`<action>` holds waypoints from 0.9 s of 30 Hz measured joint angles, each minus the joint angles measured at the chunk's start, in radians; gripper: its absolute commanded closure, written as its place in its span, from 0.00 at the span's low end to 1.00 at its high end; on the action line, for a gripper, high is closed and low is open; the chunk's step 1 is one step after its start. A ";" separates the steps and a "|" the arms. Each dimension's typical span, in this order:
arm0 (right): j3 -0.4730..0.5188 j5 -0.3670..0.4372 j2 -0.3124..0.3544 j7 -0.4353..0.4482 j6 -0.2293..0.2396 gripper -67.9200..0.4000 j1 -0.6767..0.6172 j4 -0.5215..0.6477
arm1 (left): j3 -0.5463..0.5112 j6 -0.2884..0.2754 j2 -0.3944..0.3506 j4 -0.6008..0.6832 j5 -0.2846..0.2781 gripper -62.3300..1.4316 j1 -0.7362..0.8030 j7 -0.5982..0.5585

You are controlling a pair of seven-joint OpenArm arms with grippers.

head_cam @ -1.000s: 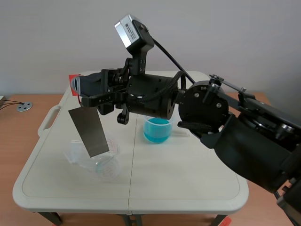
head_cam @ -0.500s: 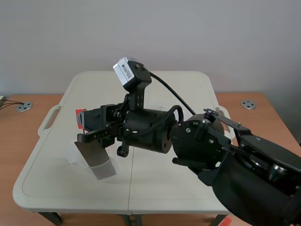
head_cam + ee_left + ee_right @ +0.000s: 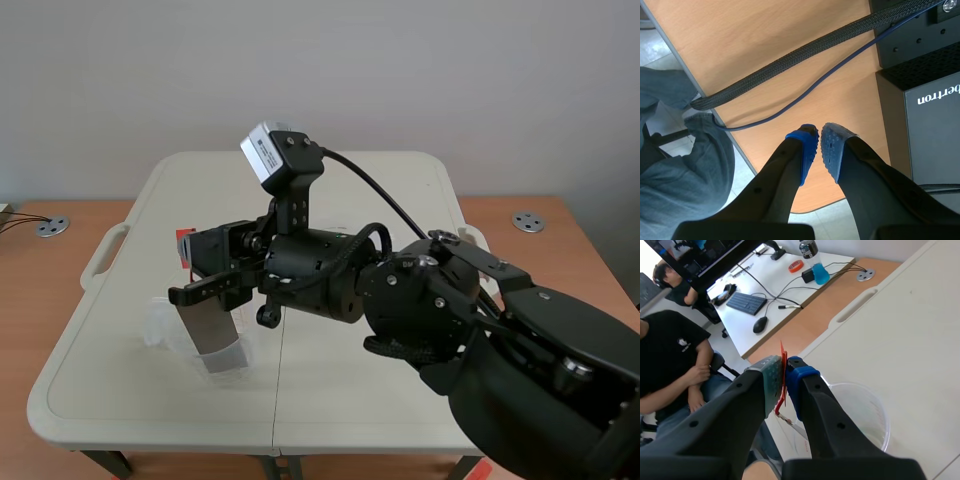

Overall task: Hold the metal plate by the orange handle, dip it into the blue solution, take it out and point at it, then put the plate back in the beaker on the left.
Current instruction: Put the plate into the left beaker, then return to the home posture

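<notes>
My right arm comes in from the right and reaches across to the table's left side. Its gripper (image 3: 190, 262) is shut on the orange handle (image 3: 184, 243) of the grey metal plate (image 3: 212, 325). The plate hangs tilted, its lower part inside the clear beaker (image 3: 160, 326). In the right wrist view the orange handle (image 3: 782, 374) is pinched between the pads of my right gripper (image 3: 784, 371), above the clear beaker (image 3: 862, 415). The arm hides the beaker of blue solution. My left gripper (image 3: 819, 148) is off the table, shut on nothing, over a wooden desk.
The white folding table (image 3: 130, 400) has a carry slot (image 3: 104, 252) at its left edge. A seated person (image 3: 675, 365) and a desk with a keyboard (image 3: 746, 303) lie beyond that edge. Cables (image 3: 805, 47) and a black box (image 3: 930, 95) lie under the left gripper.
My right arm has come down and forward, lowering the plate from above the clear beaker into it. The arm now covers the blue beaker, which showed one second ago.
</notes>
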 measured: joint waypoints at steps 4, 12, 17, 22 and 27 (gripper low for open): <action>0.006 -0.031 0.000 0.002 0.000 0.82 0.002 0.000 | 0.000 0.000 0.000 0.000 0.000 0.86 0.000 0.001; 0.014 -0.160 0.000 0.041 0.000 0.54 0.002 0.000 | 0.000 0.000 0.000 0.000 0.001 0.81 0.000 0.028; 0.044 -0.204 0.000 0.070 0.003 0.44 0.002 0.000 | 0.000 0.000 0.000 0.000 0.106 0.25 0.000 0.050; 0.086 -0.228 0.000 0.109 0.002 0.31 0.011 0.000 | 0.000 0.025 0.000 0.000 0.158 0.00 0.000 0.050; 0.095 -0.229 0.000 0.117 0.003 0.24 0.050 0.000 | 0.000 0.027 0.000 0.000 0.157 0.00 -0.003 0.052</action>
